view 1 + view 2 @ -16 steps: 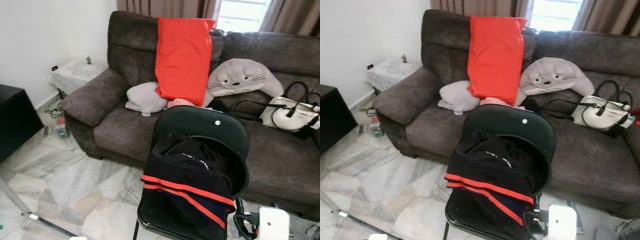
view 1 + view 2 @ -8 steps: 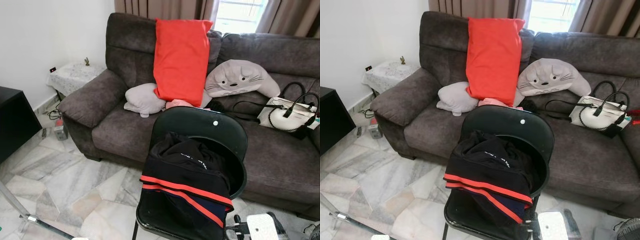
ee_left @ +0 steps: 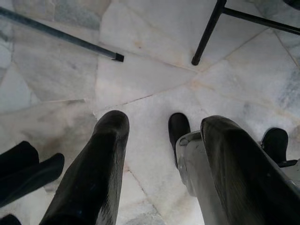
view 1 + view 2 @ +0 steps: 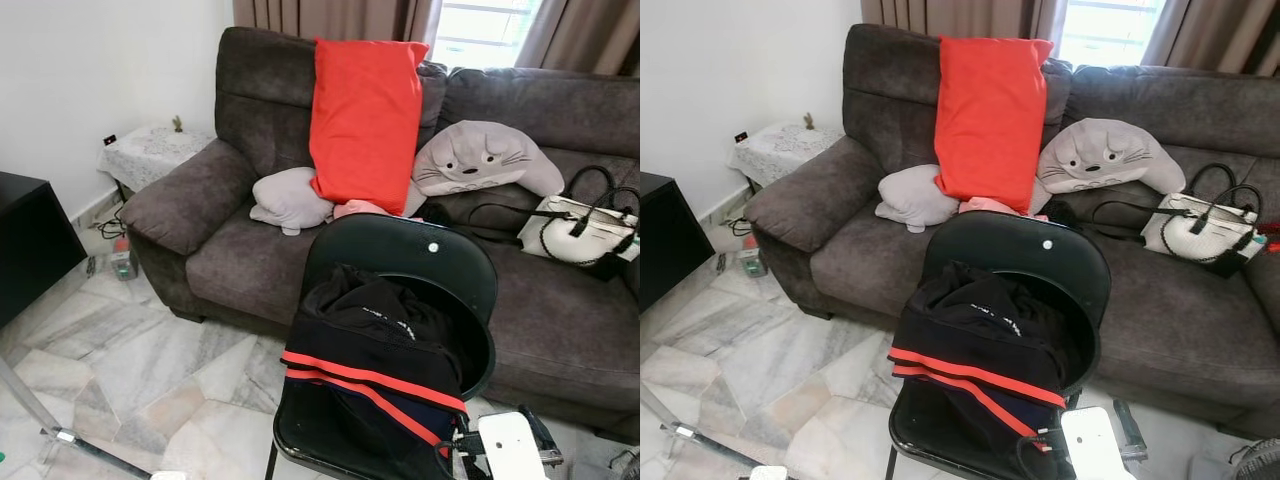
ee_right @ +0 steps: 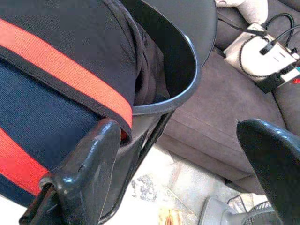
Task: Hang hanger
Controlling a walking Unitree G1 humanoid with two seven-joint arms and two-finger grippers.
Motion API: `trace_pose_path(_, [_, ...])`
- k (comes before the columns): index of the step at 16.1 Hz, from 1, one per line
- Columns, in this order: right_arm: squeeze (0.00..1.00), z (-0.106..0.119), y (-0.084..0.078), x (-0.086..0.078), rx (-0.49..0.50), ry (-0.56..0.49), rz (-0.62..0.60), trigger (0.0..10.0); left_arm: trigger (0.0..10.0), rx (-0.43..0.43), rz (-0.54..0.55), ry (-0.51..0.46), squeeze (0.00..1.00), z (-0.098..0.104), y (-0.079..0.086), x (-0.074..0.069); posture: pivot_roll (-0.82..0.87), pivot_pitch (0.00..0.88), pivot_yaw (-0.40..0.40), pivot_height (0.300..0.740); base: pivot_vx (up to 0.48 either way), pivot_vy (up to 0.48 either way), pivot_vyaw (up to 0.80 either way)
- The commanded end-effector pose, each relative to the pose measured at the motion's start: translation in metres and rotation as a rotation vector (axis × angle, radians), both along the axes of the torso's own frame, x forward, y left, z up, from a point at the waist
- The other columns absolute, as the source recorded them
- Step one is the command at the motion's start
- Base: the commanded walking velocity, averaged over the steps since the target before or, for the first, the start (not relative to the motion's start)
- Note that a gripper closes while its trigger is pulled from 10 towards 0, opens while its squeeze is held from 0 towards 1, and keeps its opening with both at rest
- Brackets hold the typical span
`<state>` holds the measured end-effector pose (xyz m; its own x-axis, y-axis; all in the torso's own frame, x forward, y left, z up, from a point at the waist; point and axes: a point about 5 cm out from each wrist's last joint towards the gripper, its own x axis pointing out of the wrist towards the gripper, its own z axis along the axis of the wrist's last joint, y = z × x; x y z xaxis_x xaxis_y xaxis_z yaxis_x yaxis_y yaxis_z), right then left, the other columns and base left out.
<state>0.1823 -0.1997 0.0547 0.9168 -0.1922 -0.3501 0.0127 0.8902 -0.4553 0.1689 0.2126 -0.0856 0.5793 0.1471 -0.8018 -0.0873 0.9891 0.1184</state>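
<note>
- R gripper (image 5: 178, 159) is up close to the chair (image 4: 430, 255) now vs a sec ago; wrist sits slightly lower and nearer the seat's right edge, head cam barely shifted.
- R fingers (image 5: 86, 173) spread wide, nothing between them. One finger tip is just beside the red stripe of the garment (image 4: 375, 375), maybe touching; can't tell for sure.
- Other R finger hangs out over the sofa (image 4: 560, 330) side, well apart from the cloth.
- Garment: dark w/ red stripes, heaped over a black tub on the chair seat, to the left of the R gripper.
- Hanger: can't make one out; if there is one it's buried in the garment.
- L gripper (image 3: 159, 154) points at the floor (image 3: 140, 79), fingers apart, empty, idle. A chair leg (image 3: 206, 35) and a metal bar (image 3: 61, 37) lie beyond it.
- Read: reach phase, no grasp yet. Next prob. needs the R gripper to close on the cloth or whatever holds it.
- Risk: loose heap may slide off the chair when pulled.
</note>
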Motion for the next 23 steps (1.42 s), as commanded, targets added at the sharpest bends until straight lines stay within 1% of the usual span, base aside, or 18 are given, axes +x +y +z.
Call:
trace_pose_path(1, [0.00,-0.003,-0.001,0.001,-0.016,0.020,0.003,10.0,10.0,0.003,0.000,0.026,0.00,-0.002,0.001,-0.004,-0.04,0.000,-0.010,0.740,0.000,0.000,0.00])
trace_pose_path(8, [0.00,-0.005,0.000,0.011,-0.002,0.021,0.002,10.0,10.0,0.006,0.005,0.033,0.00,-0.003,0.006,-0.009,-0.04,0.000,-0.013,0.740,0.000,0.000,0.00])
trace_pose_path(11, [0.00,-0.007,-0.001,0.012,0.006,0.033,0.006,10.0,10.0,0.006,0.006,0.034,0.00,-0.003,0.008,-0.010,-0.04,0.000,-0.013,0.740,0.000,0.000,0.00])
trace_pose_path(13, [0.00,-0.008,0.002,0.012,0.024,0.042,0.025,10.0,10.0,0.006,0.007,0.035,0.00,-0.003,0.009,-0.011,-0.04,0.000,-0.012,0.740,0.000,0.000,0.00])
trace_pose_path(18, [0.00,-0.010,0.002,0.014,0.027,0.047,0.024,10.0,10.0,0.006,0.006,0.038,0.00,-0.003,0.010,-0.012,-0.04,0.000,-0.011,0.740,0.000,0.000,0.00])
trace_pose_path(23, [0.00,0.003,-0.005,0.025,0.003,-0.058,-0.012,10.0,10.0,0.008,0.005,0.039,0.00,-0.003,0.010,-0.012,-0.03,0.000,-0.009,0.740,0.000,0.000,0.00])
